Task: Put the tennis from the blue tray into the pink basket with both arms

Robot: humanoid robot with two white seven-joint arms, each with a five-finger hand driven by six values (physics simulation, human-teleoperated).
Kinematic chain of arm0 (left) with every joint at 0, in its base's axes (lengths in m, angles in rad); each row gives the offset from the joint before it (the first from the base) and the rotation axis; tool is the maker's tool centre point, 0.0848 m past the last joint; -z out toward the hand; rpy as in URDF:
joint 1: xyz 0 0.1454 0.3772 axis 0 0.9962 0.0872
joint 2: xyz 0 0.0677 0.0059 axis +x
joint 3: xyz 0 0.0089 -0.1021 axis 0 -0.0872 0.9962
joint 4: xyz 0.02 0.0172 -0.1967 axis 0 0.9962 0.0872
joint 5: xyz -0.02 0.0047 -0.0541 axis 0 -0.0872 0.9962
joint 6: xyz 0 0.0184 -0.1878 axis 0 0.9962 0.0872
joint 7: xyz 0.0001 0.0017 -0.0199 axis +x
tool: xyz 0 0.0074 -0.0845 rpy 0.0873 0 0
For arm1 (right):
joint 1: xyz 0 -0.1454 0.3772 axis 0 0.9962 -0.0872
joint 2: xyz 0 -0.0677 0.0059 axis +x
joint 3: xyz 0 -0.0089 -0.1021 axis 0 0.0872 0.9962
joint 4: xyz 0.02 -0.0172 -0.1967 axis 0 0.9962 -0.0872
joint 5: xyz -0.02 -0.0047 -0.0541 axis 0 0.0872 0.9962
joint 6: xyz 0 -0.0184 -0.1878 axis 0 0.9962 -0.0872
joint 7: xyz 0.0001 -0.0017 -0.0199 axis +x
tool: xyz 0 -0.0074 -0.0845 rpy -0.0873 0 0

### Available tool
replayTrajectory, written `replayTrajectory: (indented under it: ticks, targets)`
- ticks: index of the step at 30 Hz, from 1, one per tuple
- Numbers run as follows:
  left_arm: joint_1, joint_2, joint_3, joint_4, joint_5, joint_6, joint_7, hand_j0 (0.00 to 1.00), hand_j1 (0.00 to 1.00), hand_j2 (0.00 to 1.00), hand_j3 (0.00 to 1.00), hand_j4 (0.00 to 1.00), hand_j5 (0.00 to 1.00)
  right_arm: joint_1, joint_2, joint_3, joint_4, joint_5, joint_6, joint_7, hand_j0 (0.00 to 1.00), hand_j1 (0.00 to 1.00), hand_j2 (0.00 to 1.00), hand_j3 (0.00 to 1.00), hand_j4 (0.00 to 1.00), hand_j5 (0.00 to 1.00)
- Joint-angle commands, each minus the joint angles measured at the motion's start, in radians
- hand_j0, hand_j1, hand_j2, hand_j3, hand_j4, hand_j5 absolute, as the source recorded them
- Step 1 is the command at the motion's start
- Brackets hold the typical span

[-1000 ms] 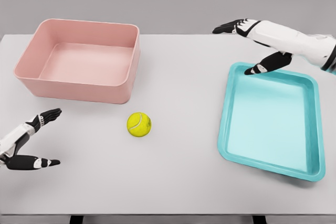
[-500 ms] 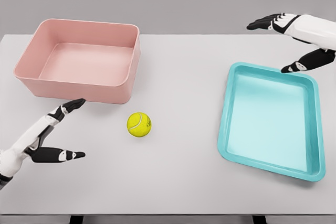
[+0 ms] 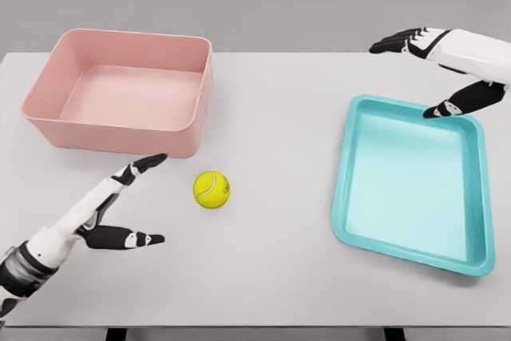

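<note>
Since half a second ago the left hand (image 3: 120, 209) has reached farther right across the white tabletop (image 3: 271, 125), closing on the tennis ball (image 3: 211, 190) without touching it; its thumb and fingers are spread wide and hold nothing. That ball sits on the bare tabletop, just in front of the pink basket's (image 3: 120, 89) near right corner and well left of the blue tray (image 3: 411, 181). At the far right, the right hand (image 3: 435, 65) hovers released over the tray's far edge.
</note>
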Motion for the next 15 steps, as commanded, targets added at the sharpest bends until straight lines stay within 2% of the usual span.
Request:
replayTrajectory:
  ticks: [1, 4, 5, 15]
  targets:
    - [-0.008, -0.024, -0.025, -0.002, 0.002, 0.0, 0.0, 1.0, 1.0, 1.0, 1.0, 1.0, 1.0, 0.0, 0.002, -0.001, -0.014, -0.005, 0.011, -0.001, 1.0, 1.0, 1.0, 1.0, 1.0, 1.0]
    - [-0.022, -0.035, -0.037, -0.001, 0.002, 0.0, -0.001, 0.86, 0.86, 0.86, 0.86, 0.86, 0.86, 0.0, 0.004, 0.008, -0.014, -0.006, 0.011, -0.001, 1.0, 1.0, 1.0, 1.0, 1.0, 1.0]
    - [-0.023, -0.037, -0.04, -0.001, 0.001, 0.0, -0.001, 0.85, 0.85, 0.85, 0.85, 0.85, 0.85, 0.0, 0.002, 0.008, -0.014, -0.006, 0.011, -0.001, 1.0, 1.0, 1.0, 1.0, 1.0, 1.0]
    - [-0.049, -0.113, -0.043, 0.007, -0.054, 0.042, 0.0, 0.9, 0.9, 0.9, 0.9, 0.9, 0.9, 0.006, 0.018, 0.011, -0.014, -0.008, 0.009, -0.001, 1.0, 1.0, 1.0, 1.0, 1.0, 1.0]
